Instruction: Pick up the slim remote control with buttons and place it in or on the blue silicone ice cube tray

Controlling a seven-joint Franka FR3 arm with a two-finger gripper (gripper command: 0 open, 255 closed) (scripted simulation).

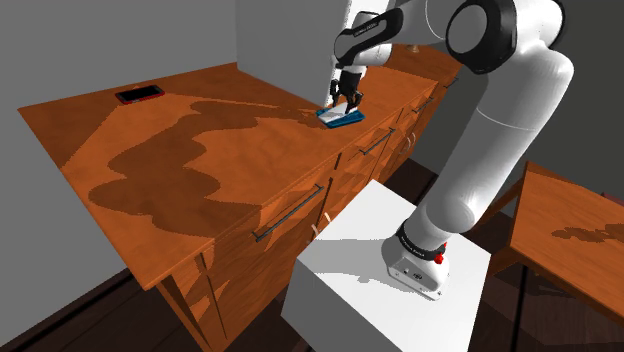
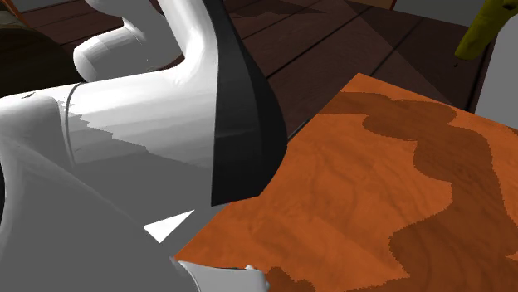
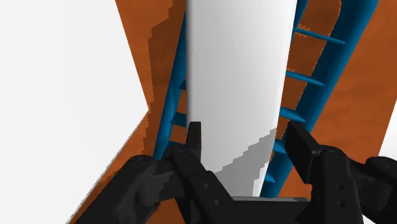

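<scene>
While the hand (image 3: 245,130) straddles it, the remote (image 3: 232,63) (white) tops the tray (image 3: 316,63).

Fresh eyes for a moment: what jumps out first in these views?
The white arm dominates the shoulder view, reaching from its stand over the wooden counter, with the tool right above the blue tray near the counter's drawer-side edge. In the wrist view, a plain white remote stretches lengthwise across that tray.
</scene>
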